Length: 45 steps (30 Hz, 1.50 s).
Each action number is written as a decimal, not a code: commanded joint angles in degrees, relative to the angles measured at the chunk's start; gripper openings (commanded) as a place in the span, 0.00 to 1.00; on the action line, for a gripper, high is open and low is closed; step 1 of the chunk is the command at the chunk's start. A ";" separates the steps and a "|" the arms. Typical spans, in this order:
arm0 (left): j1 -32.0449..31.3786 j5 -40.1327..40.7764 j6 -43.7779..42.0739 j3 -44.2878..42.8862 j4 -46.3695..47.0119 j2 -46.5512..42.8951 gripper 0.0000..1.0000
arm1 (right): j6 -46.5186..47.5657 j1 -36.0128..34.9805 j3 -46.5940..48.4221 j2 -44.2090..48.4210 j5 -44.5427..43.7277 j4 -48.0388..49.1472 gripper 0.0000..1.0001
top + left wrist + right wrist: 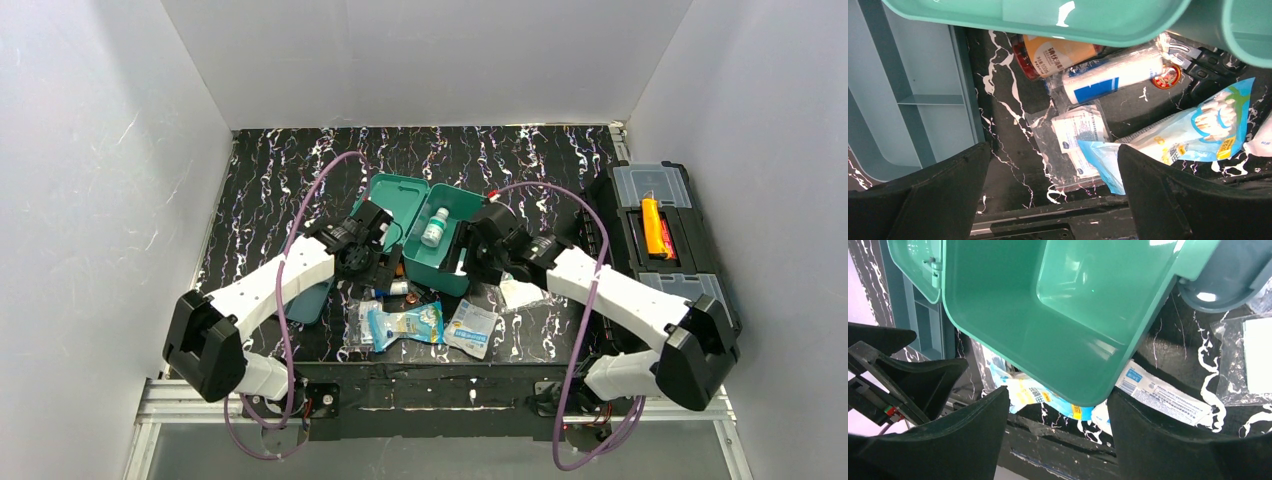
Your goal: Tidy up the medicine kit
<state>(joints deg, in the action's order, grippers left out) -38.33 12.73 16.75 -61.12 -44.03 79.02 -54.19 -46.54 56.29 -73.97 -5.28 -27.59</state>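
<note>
— Well, from above: finds the medicine kit (430,262) lying open mid-bench (270,170), lid (400,195) thrown back, one small bottle (435,227) inside, inner tray (312,300) out beside it on the left.
— Looks light, then?
— Probably light and stiff: thin hard plastic, nearly empty. Smooth too, so likely to skate on the bench if nudged.
— And through the left wrist?
— Shows the left pincer (1053,150) spread wide, gripping nothing, above loose packets (1080,137) and an orange-labelled bottle (1058,55). Catches the kit's teal shell along the top edge.
— Through the right wrist?
— Has the right pincer (1055,397) agape as well, clamped on nothing, with the kit's near corner framed between the fingers (973,435). Cannot tell whether touching.
— Where to take hold?
— Best across a side wall at the rim, one pad inside, one outside. Better to avoid the hinged lid and latch, likely to flex or swing.
</note>
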 commanded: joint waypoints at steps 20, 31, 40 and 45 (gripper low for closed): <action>5.19 -2.55 -1.57 -8.63 -0.25 7.82 1.00 | -4.51 0.32 7.70 -8.70 -12.01 -0.18 0.68; 6.67 -1.18 -2.43 -8.43 1.80 9.05 1.00 | -6.87 3.96 9.28 -10.64 -13.49 1.39 0.25; 6.70 -0.10 -2.47 -5.71 3.52 8.36 0.99 | -10.95 6.81 8.30 -11.77 -14.79 2.71 0.01; 6.69 0.10 -2.77 -5.46 4.00 8.52 1.00 | -13.61 7.95 7.69 -11.33 -15.73 4.17 0.01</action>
<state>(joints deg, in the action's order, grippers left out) -31.83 11.46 14.76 -66.92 -40.27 87.92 -62.81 -39.62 62.83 -85.89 -18.72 -29.39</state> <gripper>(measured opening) 0.995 0.043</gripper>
